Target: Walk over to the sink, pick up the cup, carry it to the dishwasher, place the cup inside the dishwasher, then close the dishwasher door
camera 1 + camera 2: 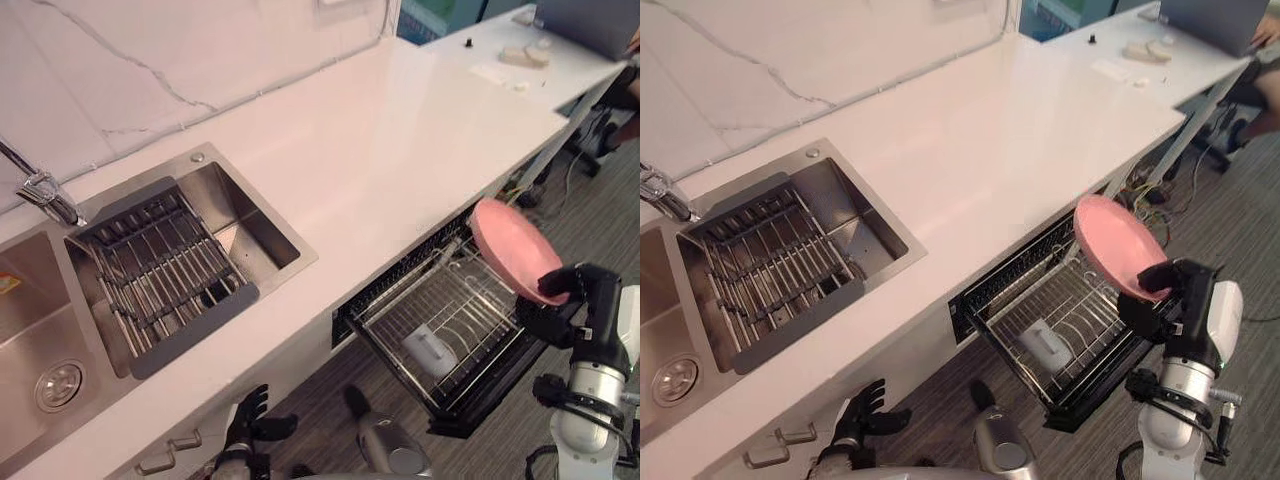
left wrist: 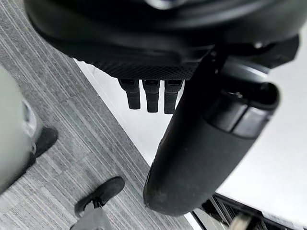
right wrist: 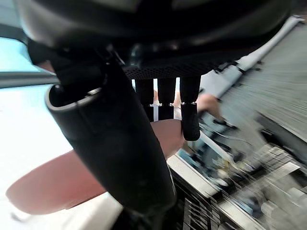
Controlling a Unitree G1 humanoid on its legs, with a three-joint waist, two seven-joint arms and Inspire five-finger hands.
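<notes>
My right hand is shut on a pink plate, thumb across its rim, as the right wrist view also shows on the plate. The plate is tilted and held just above the right end of the pulled-out dishwasher rack. A white cup lies inside that rack among the wires. My left hand hangs low in front of the cabinet below the sink, with its fingers relaxed and nothing in them.
The steel sink holds a grey drying rack, with the faucet to its left. The white counter runs rightward to a desk with a laptop. A person's arm shows there.
</notes>
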